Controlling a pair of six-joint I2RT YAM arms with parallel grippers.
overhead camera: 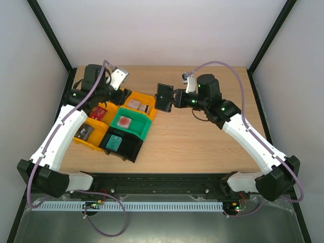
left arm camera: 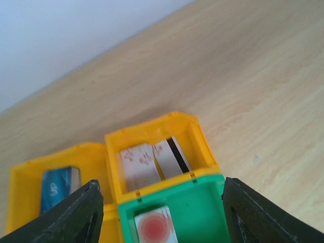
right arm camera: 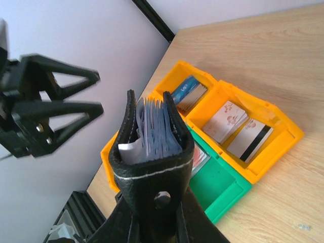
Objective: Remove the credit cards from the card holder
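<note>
My right gripper (right arm camera: pixel 157 225) is shut on the black card holder (right arm camera: pixel 152 167), holding it upright above the table with its pale blue-grey pockets fanned upward. In the top view the card holder (overhead camera: pixel 164 97) hangs just right of the bins, at the right gripper (overhead camera: pixel 175 98). Two credit cards (left arm camera: pixel 139 164) lie in a yellow bin (left arm camera: pixel 152 126), one with its black stripe up (right arm camera: pixel 250 139). A red-and-white card (left arm camera: pixel 154 228) lies in the green bin (left arm camera: pixel 202 212). My left gripper (left arm camera: pixel 162 187) hovers open and empty over these bins, and the left gripper (right arm camera: pixel 55 106) is apart from the holder.
The bin cluster (overhead camera: pixel 114 126) sits left of centre: yellow bins, a green one and a black bin (overhead camera: pixel 124 147) holding a teal block (overhead camera: pixel 115 142). A blue card (left arm camera: pixel 55 185) lies in another yellow bin. Black frame posts (overhead camera: pixel 50 35) flank the table.
</note>
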